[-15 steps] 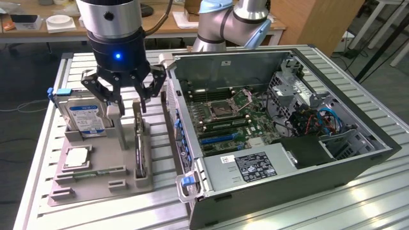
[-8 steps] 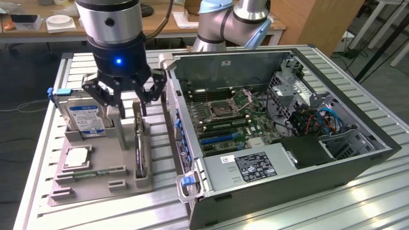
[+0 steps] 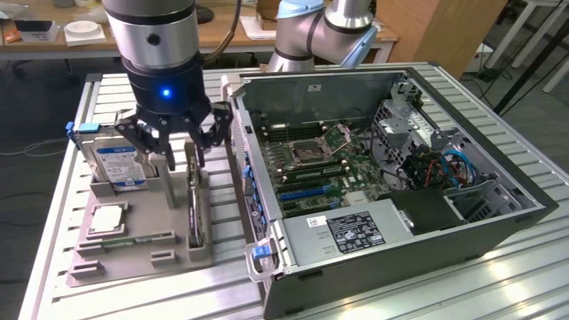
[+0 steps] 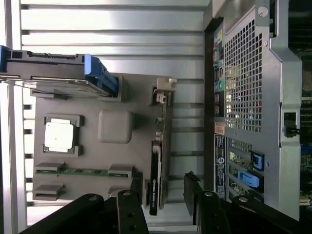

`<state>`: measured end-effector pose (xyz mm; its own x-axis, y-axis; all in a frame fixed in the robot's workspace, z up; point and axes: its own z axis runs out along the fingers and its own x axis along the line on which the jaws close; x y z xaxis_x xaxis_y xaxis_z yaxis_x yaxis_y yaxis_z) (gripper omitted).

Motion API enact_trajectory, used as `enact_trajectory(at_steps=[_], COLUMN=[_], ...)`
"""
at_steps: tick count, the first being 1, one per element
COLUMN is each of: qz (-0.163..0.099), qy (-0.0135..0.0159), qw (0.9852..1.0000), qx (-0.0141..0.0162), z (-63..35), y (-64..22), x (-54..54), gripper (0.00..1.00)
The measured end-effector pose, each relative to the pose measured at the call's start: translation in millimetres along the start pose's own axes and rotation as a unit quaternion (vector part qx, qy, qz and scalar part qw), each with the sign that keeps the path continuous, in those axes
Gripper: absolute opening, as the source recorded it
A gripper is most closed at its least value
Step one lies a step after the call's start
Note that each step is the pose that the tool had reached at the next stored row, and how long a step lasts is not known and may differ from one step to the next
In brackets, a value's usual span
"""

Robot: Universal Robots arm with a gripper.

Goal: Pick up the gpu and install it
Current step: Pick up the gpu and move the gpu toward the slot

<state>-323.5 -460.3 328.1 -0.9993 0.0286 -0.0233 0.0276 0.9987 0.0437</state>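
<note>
Exterior view: spread jaws partly hide the gpu [image 3: 193,215].

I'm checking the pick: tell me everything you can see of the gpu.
The gpu is a thin black card with a pale metal bracket at one end, standing on its long edge in a slot of the grey holder beside the open computer case. The open gripper hangs over it, a finger either side, not gripping.
</note>
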Motion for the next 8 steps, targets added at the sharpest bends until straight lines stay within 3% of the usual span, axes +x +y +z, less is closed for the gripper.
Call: enact_trajectory(at_steps=[8], qz=[0.0], qy=[0.0004], qw=[1.0], qx=[0.0], z=[5.8], y=[-5.3], x=[0.0], gripper=[0.47])
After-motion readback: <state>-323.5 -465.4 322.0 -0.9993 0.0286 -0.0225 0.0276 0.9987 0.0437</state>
